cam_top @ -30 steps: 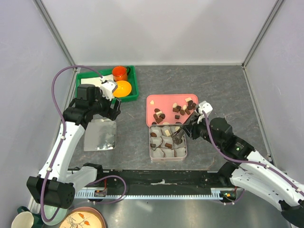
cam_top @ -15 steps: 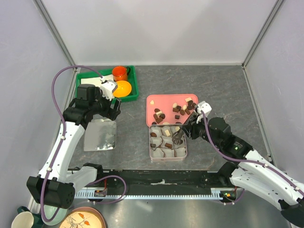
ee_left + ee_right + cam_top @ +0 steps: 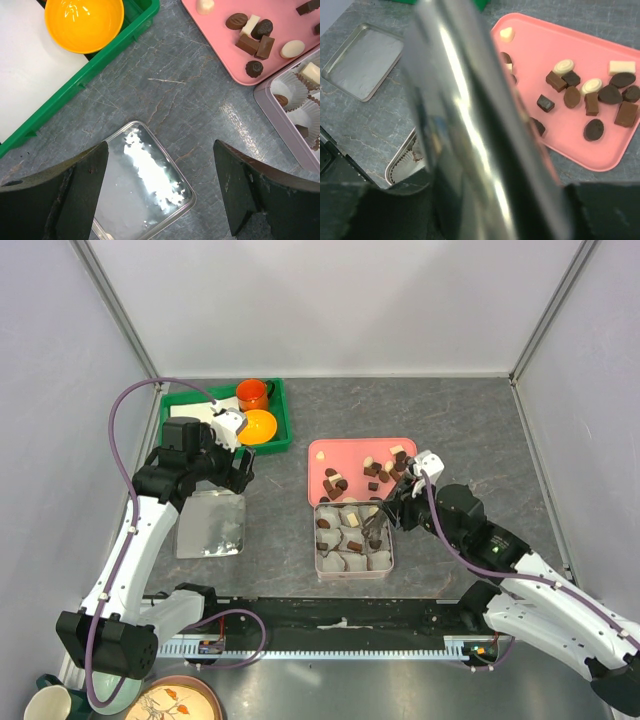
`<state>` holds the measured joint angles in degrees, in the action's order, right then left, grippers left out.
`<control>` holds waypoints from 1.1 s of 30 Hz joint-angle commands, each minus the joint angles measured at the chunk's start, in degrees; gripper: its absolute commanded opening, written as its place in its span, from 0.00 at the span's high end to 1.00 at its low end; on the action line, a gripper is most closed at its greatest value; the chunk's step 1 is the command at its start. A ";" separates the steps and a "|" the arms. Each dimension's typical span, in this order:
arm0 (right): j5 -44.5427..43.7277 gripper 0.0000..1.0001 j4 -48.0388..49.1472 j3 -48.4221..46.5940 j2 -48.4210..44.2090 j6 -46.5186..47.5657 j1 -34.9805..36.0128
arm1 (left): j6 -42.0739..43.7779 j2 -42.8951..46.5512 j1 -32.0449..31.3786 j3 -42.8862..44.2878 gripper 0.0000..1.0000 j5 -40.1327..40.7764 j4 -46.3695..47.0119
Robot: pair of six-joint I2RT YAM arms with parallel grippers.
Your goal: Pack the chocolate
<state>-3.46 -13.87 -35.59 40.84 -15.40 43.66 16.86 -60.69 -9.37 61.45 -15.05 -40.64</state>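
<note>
Right gripper [image 3: 380, 523]: above the tin [image 3: 280, 117], a shiny metal strip [image 3: 470, 130] blocking its camera; jaw state cannot be told. Left gripper [image 3: 160, 145]: jaws wide apart over the lid [image 3: 145, 185]. Chocolate [image 3: 572, 96]: mostly loose on the pink tray [image 3: 535, 45], some in the tin's paper cups [image 3: 294, 91]; likely light, hard, smooth, markable; pinch across flat sides. Close neighbours crowd each pick.

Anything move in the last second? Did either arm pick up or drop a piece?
The right gripper crept slightly left and toward the back of the table. The metal tool it holds still reaches over the right side of the tin. No piece visibly picked up or dropped. Unchanged: the left gripper, open above the lid, and the chocolates on the pink tray.
</note>
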 commanded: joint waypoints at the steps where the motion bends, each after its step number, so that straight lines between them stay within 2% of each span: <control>1: -1.37 0.63 4.55 -5.09 0.20 1.25 0.37 | 0.98 1.18 0.23 0.16 0.07 0.81 0.39; 4: -2.77 0.67 8.14 -7.38 1.52 2.65 0.29 | 0.81 1.27 0.23 0.16 0.07 0.55 0.56; 8: -9.60 0.74 13.60 -10.80 6.87 9.13 0.29 | 0.98 1.27 0.23 -0.10 0.07 0.72 0.83; 10: -14.01 0.77 21.64 -11.34 10.99 11.43 0.29 | 0.98 1.10 0.23 -0.19 0.07 0.99 0.92; 12: -15.60 0.79 25.54 -12.74 14.69 14.96 0.02 | 0.98 1.10 0.23 -0.10 0.07 0.90 1.00; 14: -15.70 0.80 29.33 -15.19 21.10 17.33 -1.03 | 0.98 1.18 0.23 -0.02 0.07 0.90 1.00; 19: -12.10 0.80 36.97 -17.31 32.61 15.67 -6.73 | 0.98 0.75 0.23 0.42 0.07 0.72 0.92; 25: -10.08 0.68 38.74 -19.42 41.24 13.73 -10.34 | 1.24 0.57 0.23 0.07 0.07 0.72 1.18; 33: -6.99 0.54 38.13 -18.02 42.22 13.11 -10.96 | 1.51 0.48 0.23 -0.28 0.07 0.99 1.53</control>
<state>-12.73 20.12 -51.92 84.07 -1.52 32.99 16.86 -60.69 -9.37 61.45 -14.98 -40.53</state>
